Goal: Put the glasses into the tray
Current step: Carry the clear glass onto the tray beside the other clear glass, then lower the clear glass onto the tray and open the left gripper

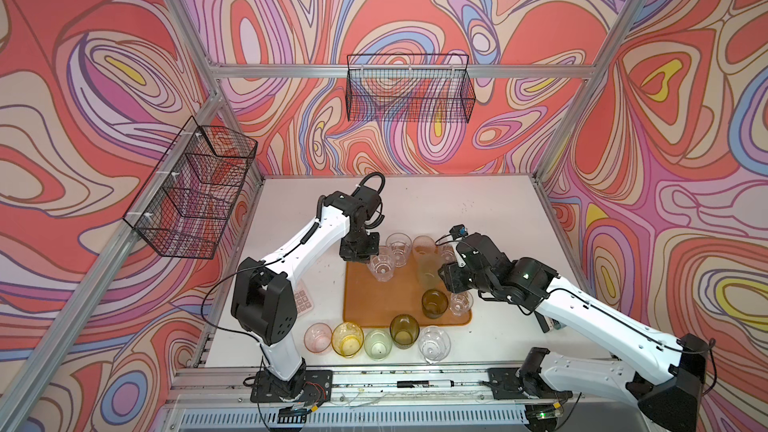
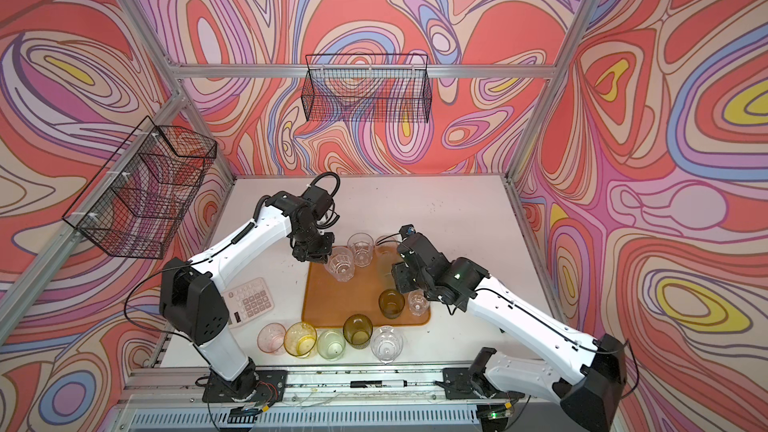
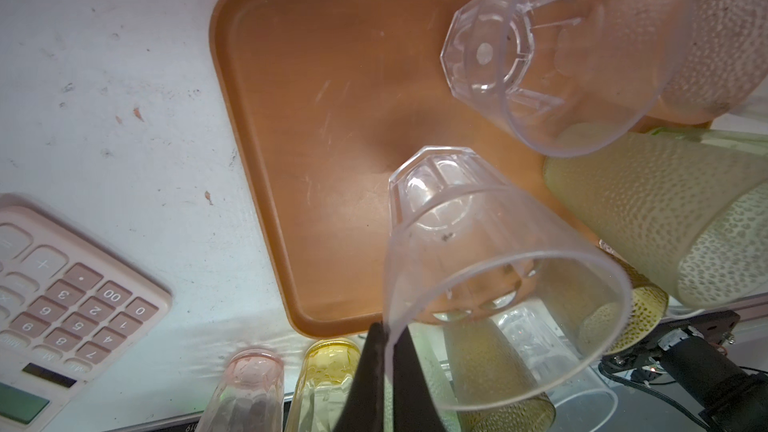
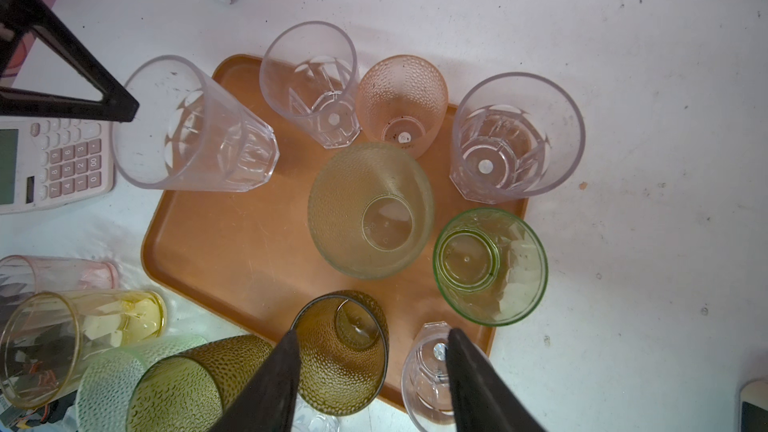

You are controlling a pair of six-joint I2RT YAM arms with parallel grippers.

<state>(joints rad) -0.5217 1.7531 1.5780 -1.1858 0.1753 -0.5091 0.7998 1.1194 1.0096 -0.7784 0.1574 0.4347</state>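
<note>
The orange-brown tray [image 1: 365, 297] [image 3: 316, 118] [image 4: 232, 243] lies mid-table. My left gripper [image 1: 359, 249] [image 3: 384, 330] is shut on the rim of a clear glass [image 1: 381, 268] [image 3: 478, 243] [image 4: 191, 126], held tilted over the tray's far left corner. Several glasses stand in the tray, among them a frosted green one [image 4: 370, 209] and a dark olive one [image 1: 435, 303] [image 4: 345, 351]. My right gripper [image 1: 451, 278] [image 4: 372, 336] hangs open above the tray's right side, holding nothing. A row of glasses [image 1: 347, 338] stands on the table in front of the tray.
A pink calculator [image 1: 302, 301] [image 3: 62, 297] lies left of the tray. Black wire baskets hang on the back wall [image 1: 409, 89] and the left wall [image 1: 195, 189]. A marker [image 1: 424, 383] lies on the front rail.
</note>
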